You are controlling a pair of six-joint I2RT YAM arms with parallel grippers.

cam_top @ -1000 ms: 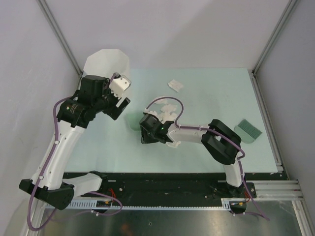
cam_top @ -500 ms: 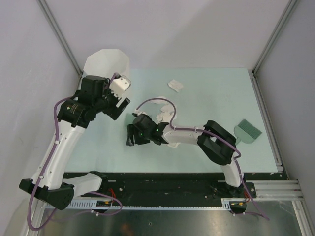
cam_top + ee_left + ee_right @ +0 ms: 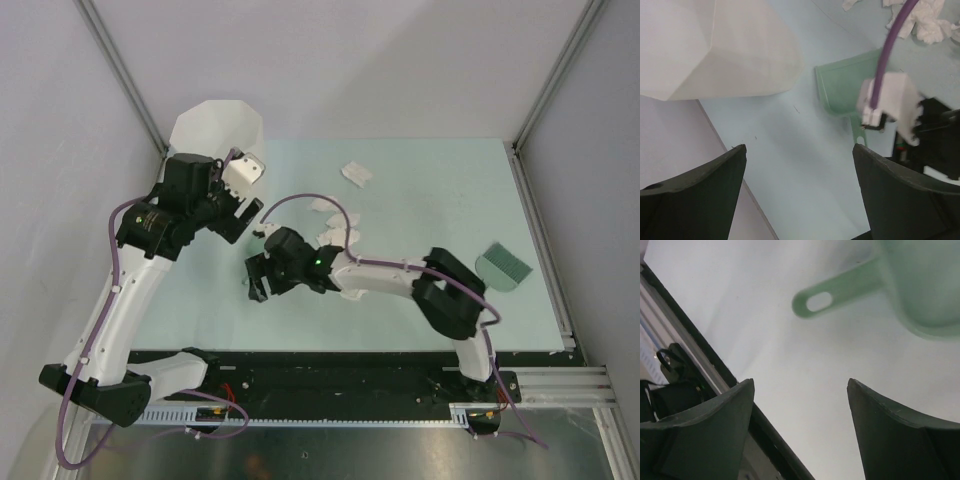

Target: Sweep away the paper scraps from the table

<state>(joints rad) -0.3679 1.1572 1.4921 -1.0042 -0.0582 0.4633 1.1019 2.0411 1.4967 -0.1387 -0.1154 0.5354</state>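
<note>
Several crumpled white paper scraps lie on the mint-green table (image 3: 440, 190): one at the back (image 3: 357, 173), one nearer the middle (image 3: 324, 205) and a cluster (image 3: 342, 236) beside the right arm; some also show in the left wrist view (image 3: 932, 22). A green dustpan (image 3: 847, 90) lies by the left gripper; its handle (image 3: 835, 292) shows in the right wrist view. My left gripper (image 3: 243, 215) (image 3: 799, 150) is open and empty above the table. My right gripper (image 3: 256, 284) (image 3: 800, 382) is open and empty, just near of the dustpan handle.
A tall white faceted bin (image 3: 215, 125) stands at the back left corner. A green brush (image 3: 503, 266) lies near the right edge. The black front rail (image 3: 695, 365) runs close under the right gripper. Grey walls edge the table.
My right arm has swung left, moving its gripper to the dustpan. The left arm has not moved.
</note>
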